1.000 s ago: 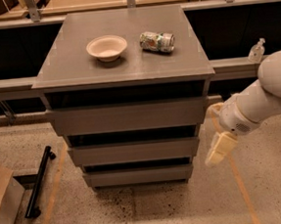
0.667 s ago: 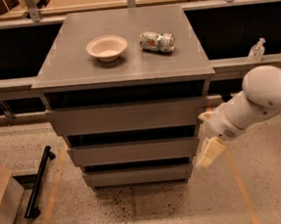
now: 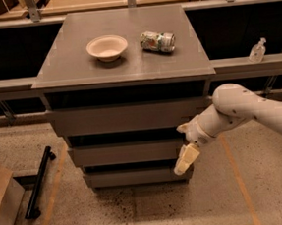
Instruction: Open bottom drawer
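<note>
The bottom drawer (image 3: 132, 177) is the lowest of three grey-brown flat fronts in the cabinet, and it sits flush and closed. The middle drawer (image 3: 127, 152) and the top drawer (image 3: 126, 116) are above it. My gripper (image 3: 183, 161) hangs from the white arm (image 3: 239, 111) that comes in from the right. Its cream fingers (image 3: 186, 156) point down at the right end of the cabinet front, over the seam between the middle and bottom drawers.
On the cabinet top (image 3: 68, 66) stand a beige bowl (image 3: 106, 47) and a crushed can (image 3: 157, 41) lying on its side. A clear bottle (image 3: 257, 51) stands on the right ledge. A cardboard box (image 3: 2, 203) and a black bar (image 3: 38, 182) lie on the floor at left.
The arm and gripper have moved left and slightly down, from beside the cabinet's right edge to in front of the right end of the lower drawers.
</note>
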Action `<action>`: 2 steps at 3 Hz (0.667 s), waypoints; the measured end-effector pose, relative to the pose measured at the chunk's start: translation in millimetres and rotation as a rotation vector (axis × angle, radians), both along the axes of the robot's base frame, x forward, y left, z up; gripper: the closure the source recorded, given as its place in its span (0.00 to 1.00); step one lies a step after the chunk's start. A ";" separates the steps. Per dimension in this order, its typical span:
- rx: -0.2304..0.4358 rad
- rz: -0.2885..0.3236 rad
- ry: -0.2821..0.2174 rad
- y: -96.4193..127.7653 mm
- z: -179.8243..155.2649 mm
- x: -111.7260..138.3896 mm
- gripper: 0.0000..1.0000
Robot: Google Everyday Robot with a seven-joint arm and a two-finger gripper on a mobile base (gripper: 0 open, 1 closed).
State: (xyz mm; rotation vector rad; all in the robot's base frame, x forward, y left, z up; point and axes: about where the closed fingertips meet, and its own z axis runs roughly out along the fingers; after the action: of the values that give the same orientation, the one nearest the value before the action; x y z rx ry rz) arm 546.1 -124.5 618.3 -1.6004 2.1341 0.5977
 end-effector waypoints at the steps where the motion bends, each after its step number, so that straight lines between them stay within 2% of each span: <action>1: 0.007 0.006 0.013 4.8 -7.6 0.7 0.00; 2: 0.030 -0.010 0.005 11.0 -20.6 5.1 0.00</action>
State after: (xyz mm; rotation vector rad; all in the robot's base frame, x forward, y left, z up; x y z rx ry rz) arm 551.2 -113.5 597.7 -1.5735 2.1255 0.6289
